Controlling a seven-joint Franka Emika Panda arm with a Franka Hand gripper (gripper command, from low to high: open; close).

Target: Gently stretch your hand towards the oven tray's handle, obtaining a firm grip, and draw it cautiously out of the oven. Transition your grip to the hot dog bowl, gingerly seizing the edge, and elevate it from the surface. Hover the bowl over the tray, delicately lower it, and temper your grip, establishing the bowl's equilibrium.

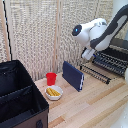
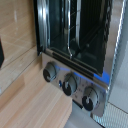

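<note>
From my station I see the arm reaching in from the exterior view's right, with the hand hanging just above the near end of the oven tray. I cannot tell whether its fingers are spread or pressed together; they are too blurred in the exterior view, and the wrist view shows none of them.

The tray lies roughly flat, its long axis running from the exterior view's left toward the right and slightly downward. Its thin bars cross that line, and a front rail faces the table's middle. It juts out from the oven, whose dark body sits at the right edge, partly hidden by the arm.

In the wrist view the oven fills most of the picture, tilted, with its glass front, a blue strip below it and a row of three knobs along a metallic panel.

The hot dog bowl rests on the wooden table, well apart from the tray. The red cup stands just behind it, the dark blue slab stands on edge between bowl and tray, and the black bin lies at the exterior view's left
</note>
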